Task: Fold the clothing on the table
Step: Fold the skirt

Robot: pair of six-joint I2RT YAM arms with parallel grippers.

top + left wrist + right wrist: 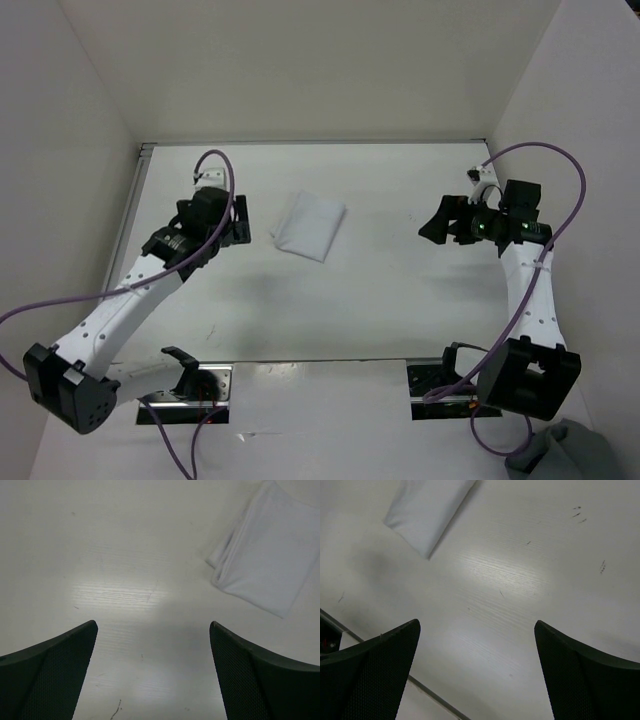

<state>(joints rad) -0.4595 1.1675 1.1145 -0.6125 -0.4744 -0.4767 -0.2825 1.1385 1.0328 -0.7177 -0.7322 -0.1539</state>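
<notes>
The clothing (310, 225) is a small white rectangle, folded flat on the white table (380, 290), a little left of the middle. My left gripper (243, 218) hovers just to its left and is open; the left wrist view shows the clothing (270, 560) at the upper right, and only bare tabletop between the gripper's (152, 623) fingers. My right gripper (432, 220) is open as well and stands well to the right of the garment. From the right wrist, the clothing (427, 510) lies at the upper left, away from that gripper (476, 622).
A grey-blue cloth bundle (565, 455) lies off the table at the bottom right. A thin metal edge strip (320, 362) marks the table's near edge, also seen from the right wrist (435, 697). White walls close in the left, back and right sides. Purple cables loop off both arms.
</notes>
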